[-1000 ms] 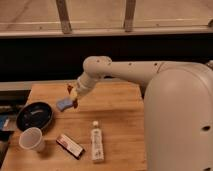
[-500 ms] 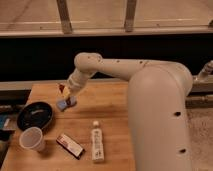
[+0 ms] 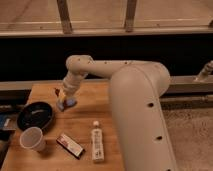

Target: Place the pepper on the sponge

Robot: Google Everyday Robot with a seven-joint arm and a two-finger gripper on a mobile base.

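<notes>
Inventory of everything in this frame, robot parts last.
table: 1, light wood, fills the lower left
pan: 1, black, round, left side of the table
cup: 1, white, front left, in front of the pan
packet: 1, red and white, flat, front, between cup and bottle
bottle: 1, white, lying on its side, front centre
sponge: 1, light blue, back left of the table, right of the pan, partly hidden by the gripper
pepper: 1, red, small, at the gripper's tip just above the sponge
arm: 1, white, reaches from the right foreground to the table's back left
gripper: 1, shut on the pepper, low over the sponge
</notes>
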